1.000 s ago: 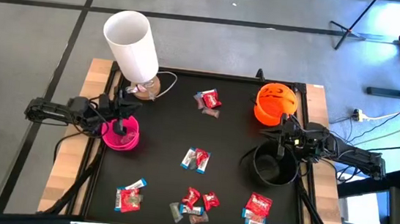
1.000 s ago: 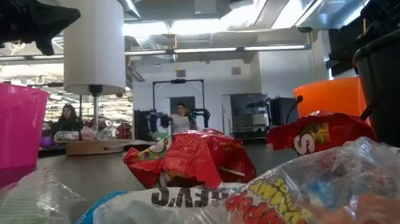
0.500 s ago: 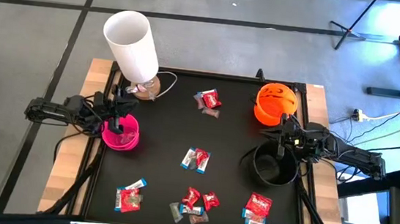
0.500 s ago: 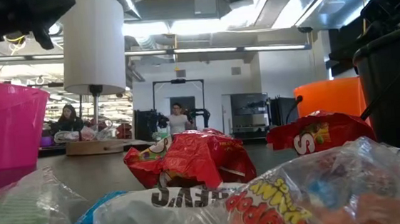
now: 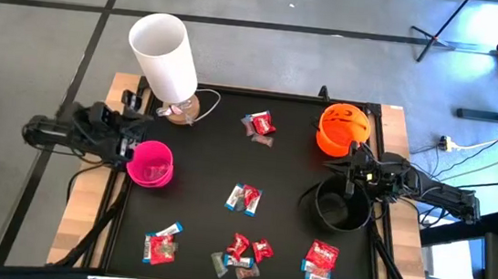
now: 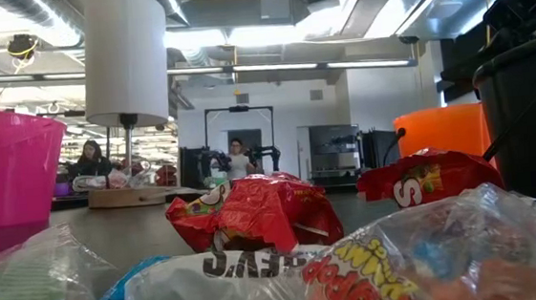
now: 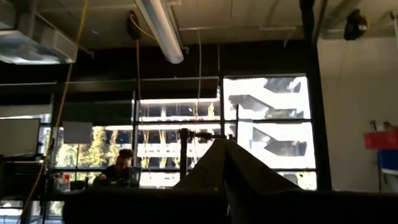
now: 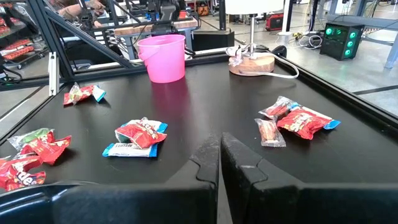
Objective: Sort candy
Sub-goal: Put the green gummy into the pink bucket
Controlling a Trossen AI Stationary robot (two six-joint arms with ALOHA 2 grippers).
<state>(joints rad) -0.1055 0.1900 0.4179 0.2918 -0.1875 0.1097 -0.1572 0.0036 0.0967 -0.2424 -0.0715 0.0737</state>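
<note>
Both grippers are seen clenched and empty from above: the left gripper (image 5: 130, 137) beside the pink bowl (image 5: 151, 164), the right gripper (image 5: 353, 172) over the black bowl (image 5: 341, 206). Candy (image 5: 245, 199) is scattered across the black tray (image 5: 212, 145). At table height, candy (image 6: 254, 213) fills the foreground, somewhat blurred. Closed fingers (image 8: 239, 171) are shown in the right wrist view, candy (image 8: 140, 134) beyond.

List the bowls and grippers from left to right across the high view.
left gripper → pink bowl → orange bowl. The black bowl and the right gripper come farthest right, but they overlap the orange bowl's span, so their order among these is unclear.
</note>
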